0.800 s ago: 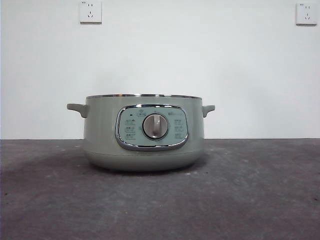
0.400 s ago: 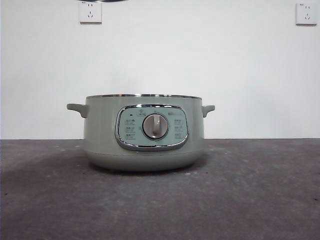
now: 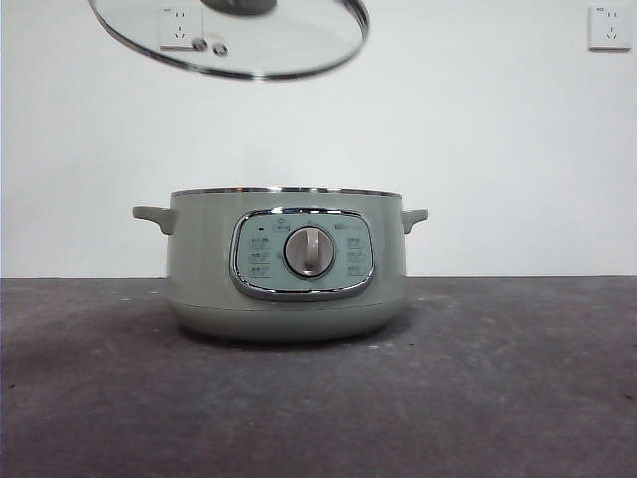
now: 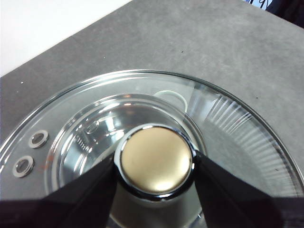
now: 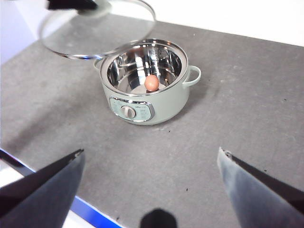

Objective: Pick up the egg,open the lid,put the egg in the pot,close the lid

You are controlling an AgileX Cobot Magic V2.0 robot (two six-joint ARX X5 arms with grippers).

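Observation:
The sage-green pot stands open on the grey table; it also shows in the right wrist view. The brown-orange egg lies inside its shiny bowl. My left gripper is shut on the knob of the clear glass lid and holds the lid tilted in the air, above and to the left of the pot. The lid also shows in the right wrist view. My right gripper is open and empty, high above the table in front of the pot.
Two wall sockets sit on the white wall behind. The grey table stretches around the pot. Its front edge with a blue strip shows in the right wrist view.
The lid has come down into the front view from the top edge and now hangs above the pot's left side. The pot has not moved.

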